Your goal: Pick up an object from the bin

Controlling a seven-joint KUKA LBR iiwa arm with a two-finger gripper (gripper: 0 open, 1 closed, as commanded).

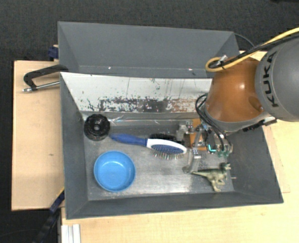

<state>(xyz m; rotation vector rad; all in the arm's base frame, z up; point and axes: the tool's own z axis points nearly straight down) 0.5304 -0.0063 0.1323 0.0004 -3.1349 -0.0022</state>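
Note:
My gripper (189, 147) is low over the right half of the bin floor. Its fingers stand open, one toward the back and one toward the front. A brush (154, 145) with a blue handle and a white bristled head lies across the middle of the floor. The right end of its head reaches the gap between the fingers, and I cannot tell whether they touch it. A small olive-green angular thing (215, 176) lies just to the front right of the gripper.
A blue round bowl (114, 171) sits in the front left part of the bin. A black round cap-like thing (96, 126) lies at the back left, near the brush handle's tip. The arm's orange cover hangs over the bin's right back corner.

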